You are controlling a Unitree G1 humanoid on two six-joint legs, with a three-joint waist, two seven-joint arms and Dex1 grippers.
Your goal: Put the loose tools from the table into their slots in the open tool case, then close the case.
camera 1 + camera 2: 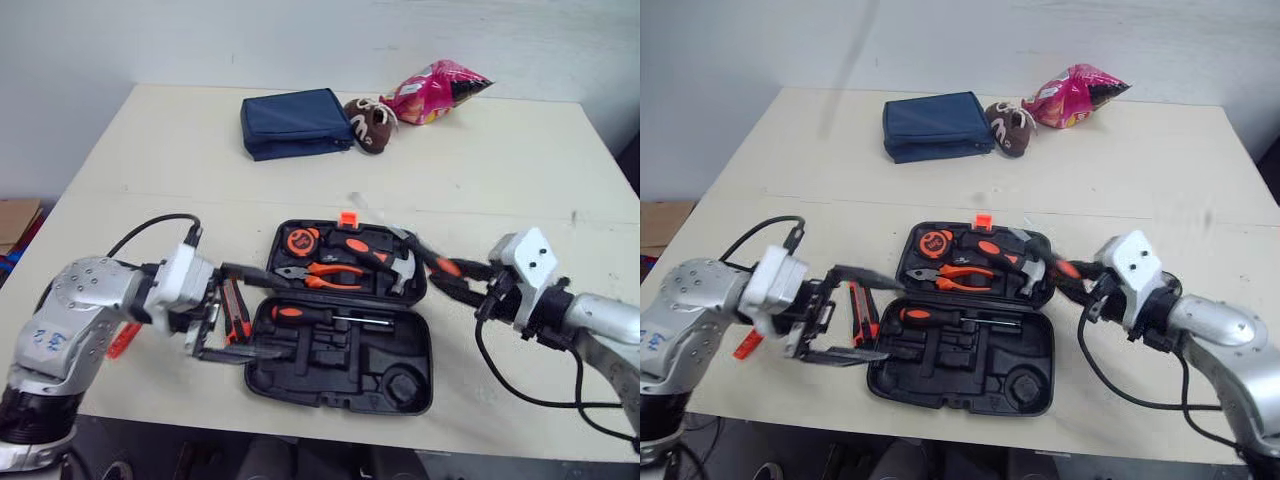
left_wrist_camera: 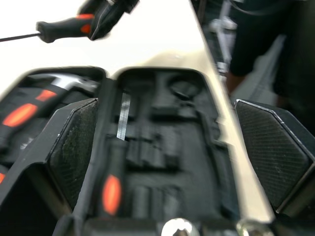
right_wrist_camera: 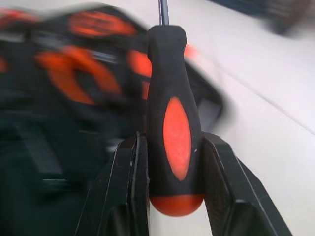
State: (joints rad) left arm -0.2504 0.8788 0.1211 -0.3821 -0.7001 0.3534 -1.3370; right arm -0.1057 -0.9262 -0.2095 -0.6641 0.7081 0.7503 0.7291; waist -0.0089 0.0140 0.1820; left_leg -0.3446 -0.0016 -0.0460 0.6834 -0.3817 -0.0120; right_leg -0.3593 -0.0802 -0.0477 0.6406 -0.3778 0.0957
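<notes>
Screwdriver (image 3: 170,78) sits clenched in the jaws of my right gripper (image 3: 171,145) at the tool case (image 1: 330,385) edge; left gripper (image 1: 245,312) jaws spread empty. Next, I judge, aligning it over its slot.

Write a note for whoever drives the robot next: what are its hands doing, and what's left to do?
Grippers: left gripper is open at the left edge of the case, holding nothing. The right gripper is shut on a screwdriver, just right of the case.
Done: tape, pliers, hammer and a second screwdriver sit in the case.
Left: slot the held screwdriver, put in the knife lying on the table left of the case, then close the open case.
</notes>
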